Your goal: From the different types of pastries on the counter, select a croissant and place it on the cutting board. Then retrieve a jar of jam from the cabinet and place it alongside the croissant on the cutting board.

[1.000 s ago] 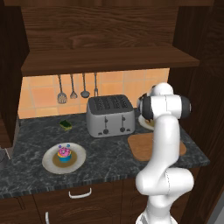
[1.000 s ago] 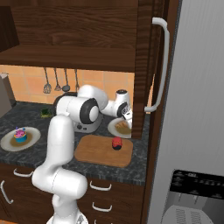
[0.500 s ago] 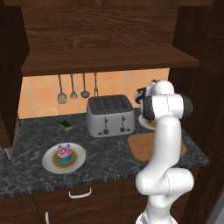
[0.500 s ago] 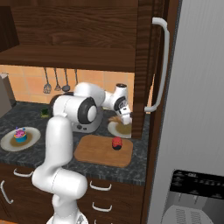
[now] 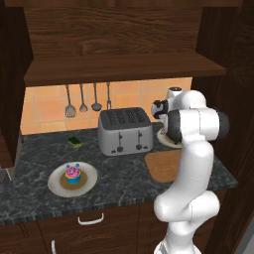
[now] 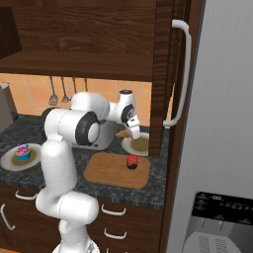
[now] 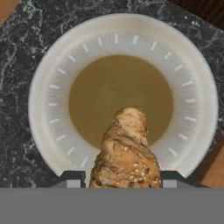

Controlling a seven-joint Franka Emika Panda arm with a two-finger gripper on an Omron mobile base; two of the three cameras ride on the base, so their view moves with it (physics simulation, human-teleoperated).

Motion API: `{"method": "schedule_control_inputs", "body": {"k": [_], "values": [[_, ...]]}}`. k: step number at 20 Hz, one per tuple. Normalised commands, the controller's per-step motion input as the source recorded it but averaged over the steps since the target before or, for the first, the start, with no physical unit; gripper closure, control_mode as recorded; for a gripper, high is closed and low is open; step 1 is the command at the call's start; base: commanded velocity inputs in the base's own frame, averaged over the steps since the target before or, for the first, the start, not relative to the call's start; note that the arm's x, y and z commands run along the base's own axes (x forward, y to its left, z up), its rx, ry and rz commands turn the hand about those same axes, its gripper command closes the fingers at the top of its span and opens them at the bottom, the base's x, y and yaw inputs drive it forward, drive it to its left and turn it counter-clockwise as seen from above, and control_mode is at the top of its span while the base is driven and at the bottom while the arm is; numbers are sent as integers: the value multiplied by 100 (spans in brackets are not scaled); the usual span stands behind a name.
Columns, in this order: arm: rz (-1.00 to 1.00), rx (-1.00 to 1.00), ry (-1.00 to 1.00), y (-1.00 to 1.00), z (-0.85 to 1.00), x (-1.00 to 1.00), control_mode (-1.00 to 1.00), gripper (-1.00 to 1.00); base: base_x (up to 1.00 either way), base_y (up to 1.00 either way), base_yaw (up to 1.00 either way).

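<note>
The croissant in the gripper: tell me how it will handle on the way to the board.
The croissant looks flaky and layered, so it is probably light and easily crushed. Held at one end with its tip sticking out over the plate, it may pivot or slip.

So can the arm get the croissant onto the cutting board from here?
Probably yes: the gripper holds the croissant over the white plate, beside the cutting board, mostly bare except the jar of jam.
</note>
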Motion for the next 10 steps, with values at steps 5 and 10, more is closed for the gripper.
{"method": "schedule_control_inputs", "body": {"k": [5, 10], "values": [[-4, -7, -11, 28, 25, -85, -100, 100, 0, 0, 0], [-8, 5, 0, 22, 65, -28, -100, 100, 0, 0, 0]]}}
